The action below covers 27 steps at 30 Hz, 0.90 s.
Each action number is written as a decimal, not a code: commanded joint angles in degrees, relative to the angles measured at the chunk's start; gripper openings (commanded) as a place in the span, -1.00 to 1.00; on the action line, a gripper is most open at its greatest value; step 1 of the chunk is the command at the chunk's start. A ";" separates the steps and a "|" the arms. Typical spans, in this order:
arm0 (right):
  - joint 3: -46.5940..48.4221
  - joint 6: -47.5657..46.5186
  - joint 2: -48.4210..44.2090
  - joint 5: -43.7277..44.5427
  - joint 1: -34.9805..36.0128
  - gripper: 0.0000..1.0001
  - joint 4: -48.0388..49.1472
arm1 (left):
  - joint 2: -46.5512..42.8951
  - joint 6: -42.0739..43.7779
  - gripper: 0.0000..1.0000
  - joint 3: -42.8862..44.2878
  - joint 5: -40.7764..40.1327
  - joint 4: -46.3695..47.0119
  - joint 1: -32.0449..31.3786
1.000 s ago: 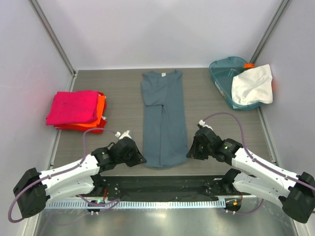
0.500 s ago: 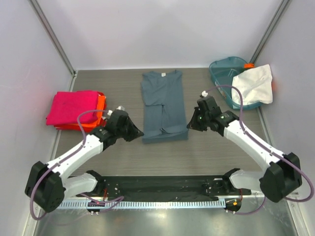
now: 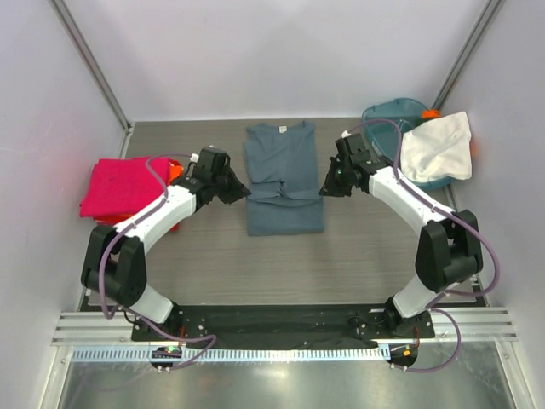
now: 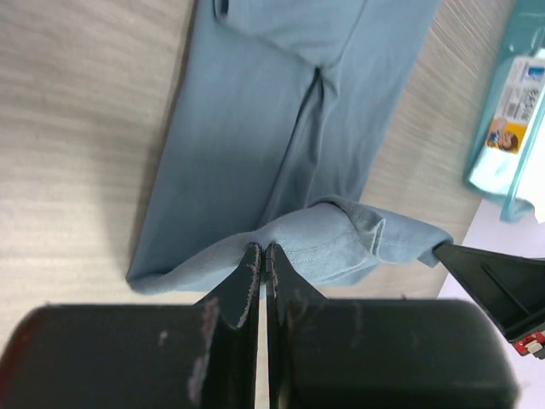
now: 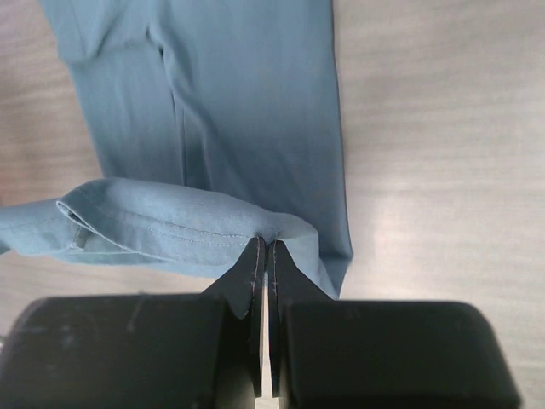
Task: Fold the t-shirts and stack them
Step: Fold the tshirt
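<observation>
Both arms have swung forward since a moment ago, hauling the hem of the blue-grey shirt [image 3: 285, 217] up the table [image 3: 341, 264], away from the near edge. The shirt is now doubled over itself, its fold line nearest the arm bases. The left gripper [image 4: 260, 249] is pressed tight on the hem's left corner, and the right gripper [image 5: 264, 243] pinches the right corner. The hem runs between them across the shirt's middle, short of the collar. The shirt lies in the centre of the table. At the left, the pink shirt [image 3: 128, 183] sits folded on the orange shirt [image 3: 174, 183], unmoved. The white shirt [image 3: 436, 145] drapes over the teal tub [image 3: 383, 115] at far right.
</observation>
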 commanded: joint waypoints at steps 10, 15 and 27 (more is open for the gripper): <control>12.22 -1.72 10.66 -2.43 -3.17 -0.98 1.35 | 10.95 2.60 -1.00 10.92 4.61 2.39 3.77; 15.30 -1.81 13.91 -1.72 -3.44 -0.98 1.35 | 14.37 2.69 -0.99 13.30 5.22 2.48 4.39; 21.28 -1.37 20.33 -2.16 -4.76 -0.98 1.35 | 20.00 3.21 -0.99 17.26 6.54 2.74 5.79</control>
